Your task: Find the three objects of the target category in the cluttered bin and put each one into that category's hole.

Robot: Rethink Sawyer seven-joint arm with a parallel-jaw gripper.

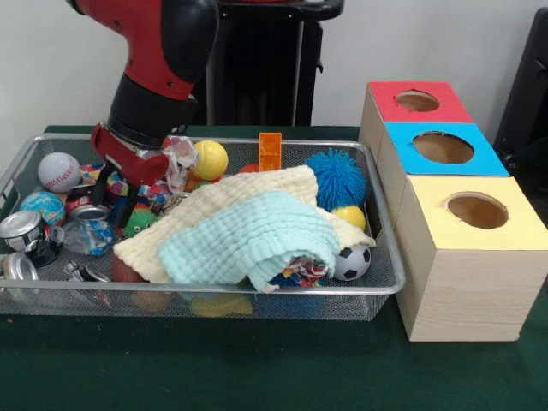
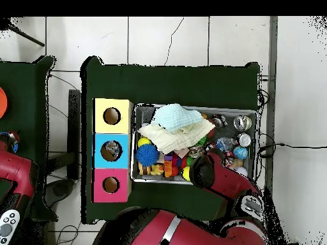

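The bin (image 1: pixel 387 248) of silver wire mesh is full of clutter; it also shows in the overhead view (image 2: pixel 230 109). My gripper (image 1: pixel 118 190) is down in the bin's left part, among small toys and a crushed can (image 1: pixel 86 211). A crumpled patterned wrapper (image 1: pixel 180 158) sits against the gripper's side. The gripper is open. A cream cloth (image 1: pixel 224 199) and a mint cloth (image 1: pixel 250 235) cover the middle. Three boxes with holes stand to the right: red (image 1: pixel 417 101), blue (image 1: pixel 443 147), yellow (image 1: pixel 477 210). In the overhead view the arm (image 2: pixel 204 171) hides the gripper.
In the bin lie a baseball (image 1: pixel 58 171), a yellow ball (image 1: pixel 210 159), an orange block (image 1: pixel 271 151), a blue spiky ball (image 1: pixel 336 178), a soccer ball (image 1: pixel 351 263), a globe ball (image 1: pixel 43 206) and cans (image 1: pixel 21 229). Something grey lies in the blue box's hole (image 2: pixel 112 150).
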